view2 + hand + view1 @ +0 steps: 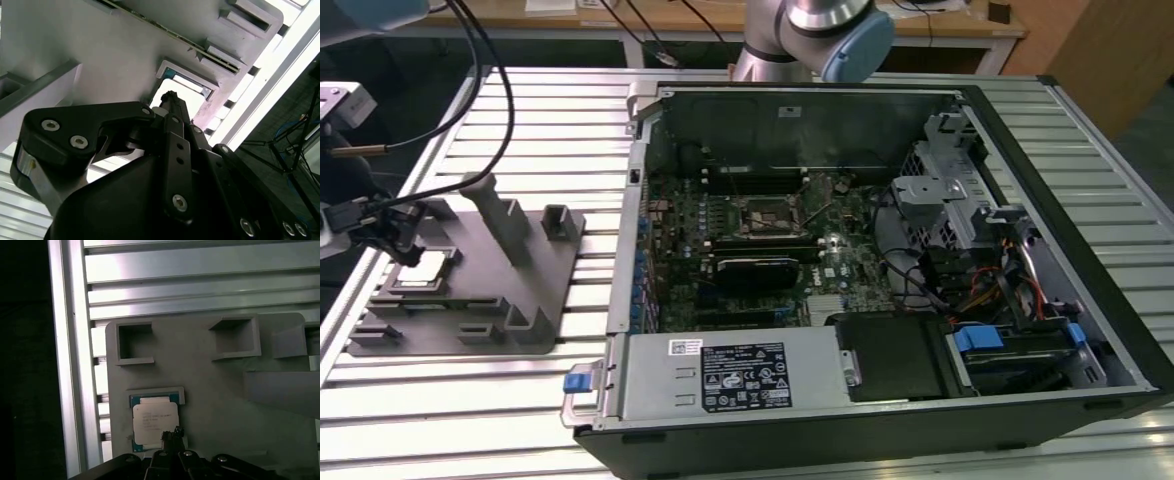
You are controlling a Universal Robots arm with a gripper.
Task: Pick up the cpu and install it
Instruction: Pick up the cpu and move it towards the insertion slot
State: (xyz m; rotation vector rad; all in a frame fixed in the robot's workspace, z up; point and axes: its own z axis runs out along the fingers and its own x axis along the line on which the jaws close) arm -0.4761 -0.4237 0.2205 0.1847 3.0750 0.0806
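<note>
On the exterior view's left, a grey fixture block [474, 300] sits on the bench [520, 120]. The cpu [424, 270] lies flat in a shallow pocket on the left part of that block, with its shiny metal top facing up.

In the first wrist view, the gripper [172, 436] hangs right over the block. Its thin black tip sits over one edge of the cpu [155, 422], near a corner. I cannot tell if the tip touches the chip or floats just above it. The gripper is shut. The cpu is in its pocket, so I think it has not been lifted yet. In the second wrist view, the same tip [172, 99] points at the bright square in the pocket.

I think the cpu is very light, thin and stiff. Its smooth metal top looks slippery. The underside is likely easy to hurt, so I would be gentle and keep it level. I think the best places to hold it are the flat top or two opposite edges.

To the right stands the open computer case [1014, 130]. Inside it is the green motherboard [847, 265] with its black square socket [765, 218]. The socket is well apart from the cpu and the gripper.
</note>
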